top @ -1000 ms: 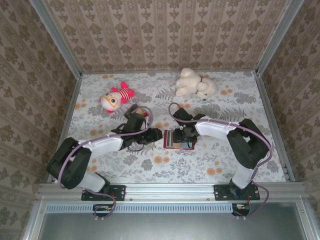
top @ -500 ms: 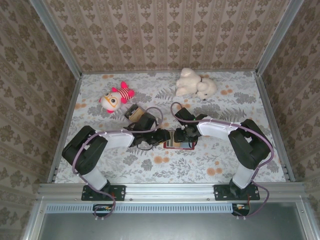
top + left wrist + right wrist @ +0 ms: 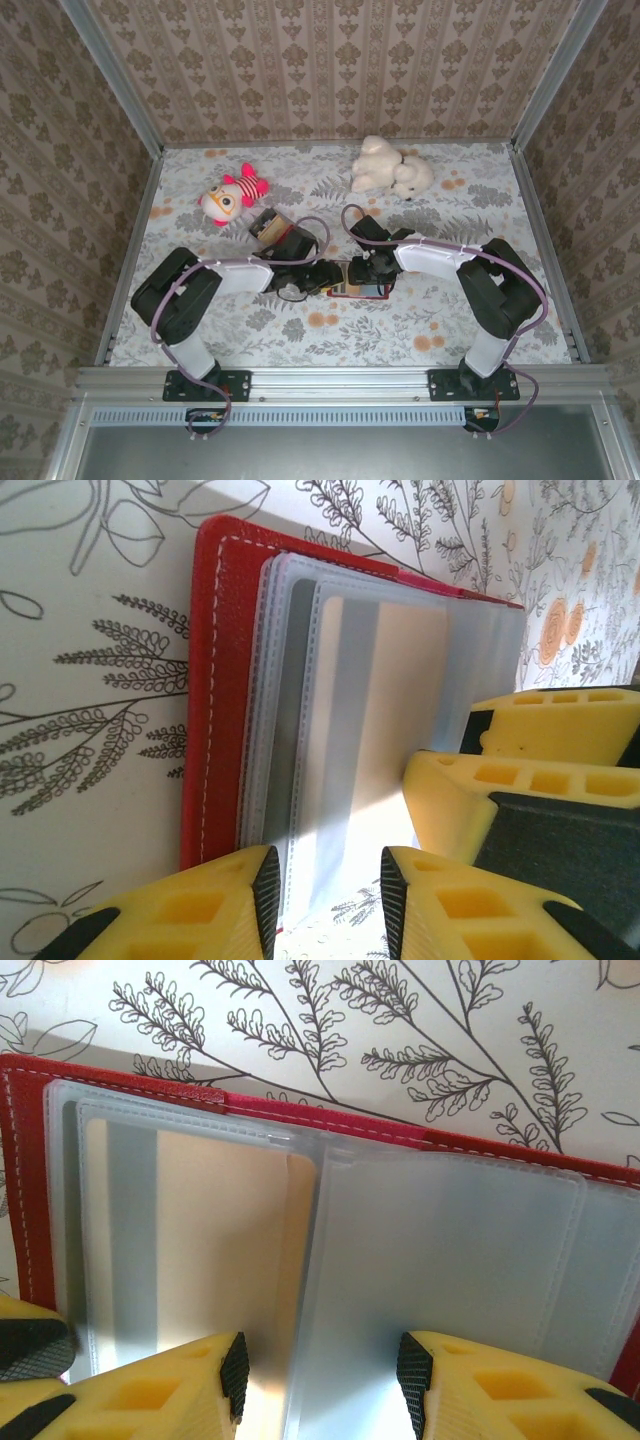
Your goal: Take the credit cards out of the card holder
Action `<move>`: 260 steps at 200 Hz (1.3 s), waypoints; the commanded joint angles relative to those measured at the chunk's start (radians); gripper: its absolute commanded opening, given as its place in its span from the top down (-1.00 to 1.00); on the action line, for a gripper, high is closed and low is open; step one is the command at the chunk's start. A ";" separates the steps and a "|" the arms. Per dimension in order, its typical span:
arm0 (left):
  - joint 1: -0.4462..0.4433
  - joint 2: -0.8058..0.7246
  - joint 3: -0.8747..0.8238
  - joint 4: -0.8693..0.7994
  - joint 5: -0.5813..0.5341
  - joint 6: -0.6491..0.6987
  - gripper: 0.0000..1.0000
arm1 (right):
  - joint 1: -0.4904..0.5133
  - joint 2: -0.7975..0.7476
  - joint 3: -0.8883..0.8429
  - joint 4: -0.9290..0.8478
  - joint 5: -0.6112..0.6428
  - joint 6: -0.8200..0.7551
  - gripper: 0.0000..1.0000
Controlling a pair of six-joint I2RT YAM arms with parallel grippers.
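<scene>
The card holder is a red wallet lying open on the floral table between my two grippers. Its red cover carries frosted plastic sleeves. A tan-orange credit card sits inside one sleeve, and it also shows through the left sleeve in the right wrist view. My left gripper is at the wallet's left edge, jaws open astride the sleeve edges. My right gripper hovers over the wallet, jaws open above the sleeves. The two grippers' fingers nearly touch.
A red-and-white plush toy lies at the back left and a white plush animal at the back right. A small box sits just behind the left arm. Patterned walls close in three sides of the table.
My left arm has swung right, bringing its gripper up to the wallet's left edge, with its jaws somewhat narrower. The right gripper has stayed over the wallet.
</scene>
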 commanded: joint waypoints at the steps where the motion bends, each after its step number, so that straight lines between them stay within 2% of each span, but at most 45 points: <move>1: -0.008 0.024 0.039 -0.052 0.018 0.014 0.28 | -0.010 0.024 -0.038 -0.026 0.016 -0.016 0.04; 60: -0.011 0.053 0.086 -0.204 -0.010 0.050 0.25 | -0.027 0.021 -0.065 0.022 -0.042 -0.012 0.04; 128: -0.008 0.058 0.077 -0.085 0.072 0.043 0.41 | -0.048 0.012 -0.092 0.059 -0.093 -0.005 0.04; 180: 0.002 0.033 0.071 -0.054 0.094 0.065 0.43 | -0.062 -0.012 -0.107 0.085 -0.131 0.013 0.04; 213: 0.004 0.034 0.057 0.019 0.136 0.051 0.42 | -0.089 -0.096 -0.134 0.132 -0.182 0.058 0.02; 260: -0.003 0.048 0.033 0.144 0.156 0.004 0.43 | -0.146 -0.268 -0.196 0.212 -0.251 0.107 -0.14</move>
